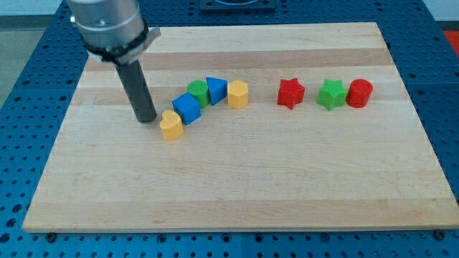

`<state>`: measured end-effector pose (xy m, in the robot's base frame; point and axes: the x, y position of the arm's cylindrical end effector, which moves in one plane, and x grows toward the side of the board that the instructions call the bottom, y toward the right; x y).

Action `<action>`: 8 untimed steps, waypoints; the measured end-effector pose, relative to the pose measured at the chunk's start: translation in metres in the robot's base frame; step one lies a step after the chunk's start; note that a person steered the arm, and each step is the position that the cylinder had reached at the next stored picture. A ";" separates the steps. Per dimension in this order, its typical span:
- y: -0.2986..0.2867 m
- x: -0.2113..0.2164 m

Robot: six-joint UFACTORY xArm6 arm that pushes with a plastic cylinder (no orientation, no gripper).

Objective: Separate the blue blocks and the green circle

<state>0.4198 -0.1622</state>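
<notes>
1. Nearest the camera, a yellow block (171, 125) is lying beside my tip (148, 119), which is being held just to its left.
2. Touching that block, a blue cube (186, 108) is leaning against the green circle (199, 92), which is pressed by a blue triangular block (216, 89); a yellow hexagon (238, 94) is closing the chain.
3. Well apart, toward the view's right, a red star (290, 93), a green star (331, 94) and a red cylinder (359, 93) are standing.
4. Everything is being carried by a pale wooden surface (237, 186) on a blue perforated bench (18, 79).
5. No jaws are fitted to the rod.
</notes>
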 end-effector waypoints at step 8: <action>0.132 -0.051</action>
<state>0.3685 -0.0303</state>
